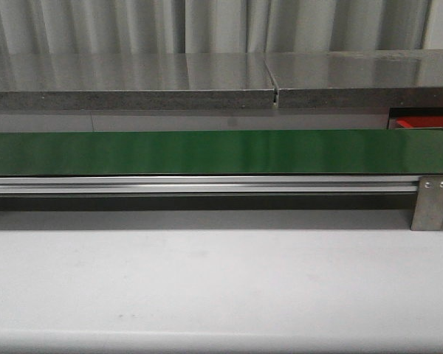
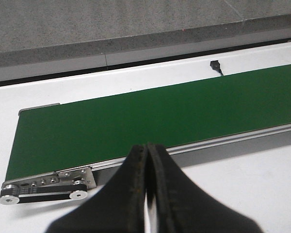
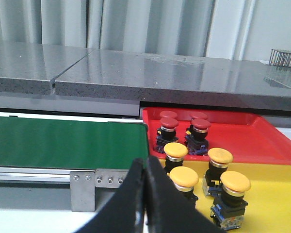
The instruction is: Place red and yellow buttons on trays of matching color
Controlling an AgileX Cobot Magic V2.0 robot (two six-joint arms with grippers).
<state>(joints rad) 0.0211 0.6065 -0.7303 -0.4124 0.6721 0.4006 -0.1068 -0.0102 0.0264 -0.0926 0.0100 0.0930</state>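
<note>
From the front, the green conveyor belt (image 1: pixel 221 152) ran bare across the table (image 1: pixel 221 287). The left gripper (image 2: pixel 146 160) hung pinched together, holding nothing, over the belt's end. The right gripper (image 3: pixel 144 170) was likewise pressed closed; beyond it, red buttons (image 3: pixel 184 127) sat on the red tray (image 3: pixel 252 138), yellow buttons (image 3: pixel 208 170) on the yellow tray (image 3: pixel 276 194).

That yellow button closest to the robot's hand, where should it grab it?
Best by the round yellow cap of the nearest yellow button, coming straight down from above. It stands upright on the yellow tray, cap on top, with other buttons close beside it, so a sideways approach looks crowded. The right tool is shut now.
</note>
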